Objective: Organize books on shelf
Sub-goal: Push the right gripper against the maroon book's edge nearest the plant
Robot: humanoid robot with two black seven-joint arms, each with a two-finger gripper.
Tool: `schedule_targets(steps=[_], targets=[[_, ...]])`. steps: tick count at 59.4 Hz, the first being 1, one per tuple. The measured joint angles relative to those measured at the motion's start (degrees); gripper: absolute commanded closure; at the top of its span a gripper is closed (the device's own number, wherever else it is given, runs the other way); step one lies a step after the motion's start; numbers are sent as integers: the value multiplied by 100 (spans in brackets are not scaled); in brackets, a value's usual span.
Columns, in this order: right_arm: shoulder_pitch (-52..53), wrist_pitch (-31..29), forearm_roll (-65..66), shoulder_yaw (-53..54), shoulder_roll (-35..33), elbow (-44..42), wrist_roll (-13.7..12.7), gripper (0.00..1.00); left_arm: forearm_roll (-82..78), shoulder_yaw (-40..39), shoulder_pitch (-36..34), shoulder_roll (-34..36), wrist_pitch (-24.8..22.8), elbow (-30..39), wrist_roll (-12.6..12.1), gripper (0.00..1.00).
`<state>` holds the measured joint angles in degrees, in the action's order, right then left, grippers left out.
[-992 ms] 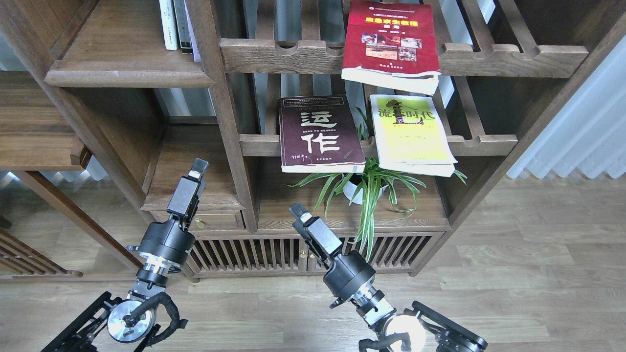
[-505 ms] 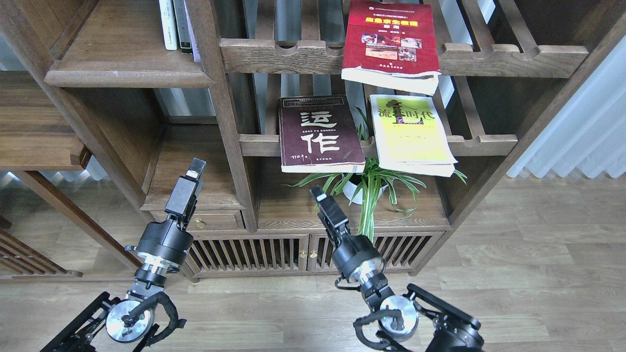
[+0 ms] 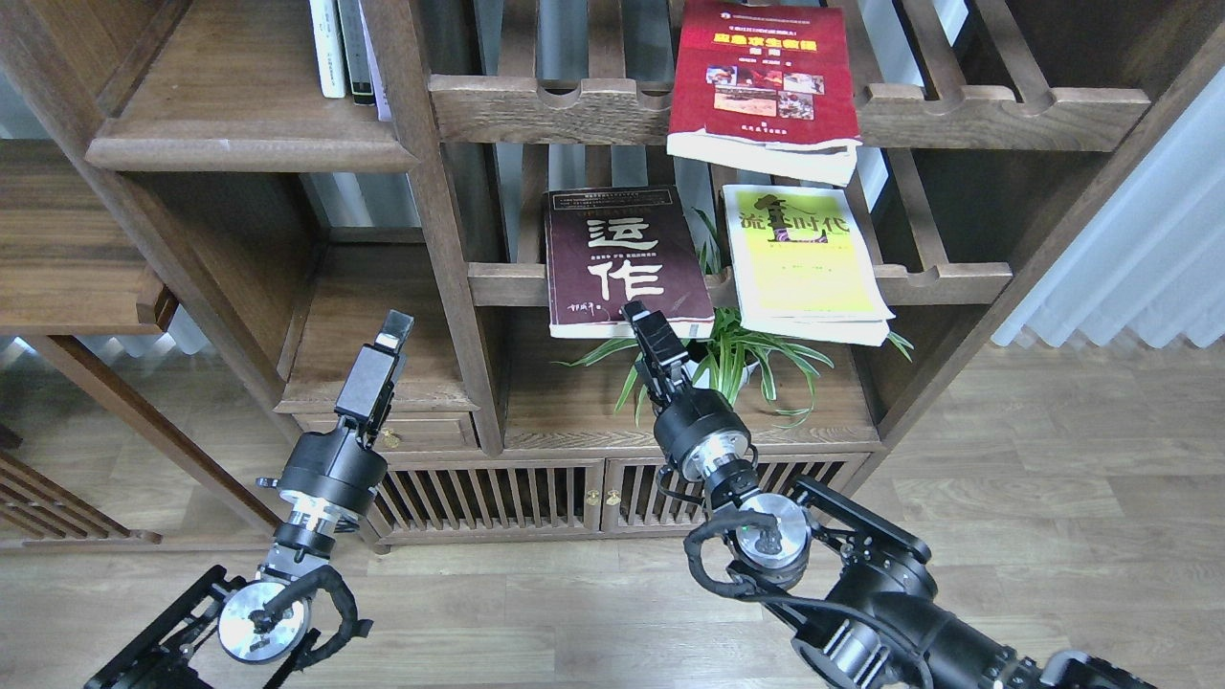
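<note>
The dark maroon book [image 3: 627,263] and the yellow-green book [image 3: 804,254] lie flat on the middle slatted rack and overhang its front rail. The red book [image 3: 761,81] lies flat on the upper slatted rack. The solid plank shelf [image 3: 239,105] is at the upper left, with slim volumes [image 3: 340,48] upright at its right end. My right gripper [image 3: 636,316] points up, its tip at the maroon book's lower front edge; its fingers cannot be told apart. My left gripper [image 3: 392,330] hangs in front of the lower left compartment, holding nothing that I can see.
A potted spider plant [image 3: 727,368] stands under the middle rack, right beside my right gripper. A thick upright post [image 3: 450,268] separates the left compartments from the racks. A low cabinet with slatted doors [image 3: 498,498] is below. Wood floor lies to the right.
My right arm has moved toward the shelf, its gripper going from the cabinet top to the maroon book's front edge. The left gripper has hardly moved. The books are unmoved.
</note>
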<state>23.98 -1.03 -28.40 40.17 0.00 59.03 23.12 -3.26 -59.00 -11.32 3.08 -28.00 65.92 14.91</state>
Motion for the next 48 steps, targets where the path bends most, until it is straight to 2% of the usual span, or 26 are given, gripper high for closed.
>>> schedule_targets(steps=[20, 48], targets=[[275, 45, -180, 1, 0, -383, 0, 5, 8, -12, -1, 0, 0, 0, 6, 0], [508, 398, -427, -10, 0, -606, -59, 13, 1, 20, 5, -19, 0, -8, -32, 0]])
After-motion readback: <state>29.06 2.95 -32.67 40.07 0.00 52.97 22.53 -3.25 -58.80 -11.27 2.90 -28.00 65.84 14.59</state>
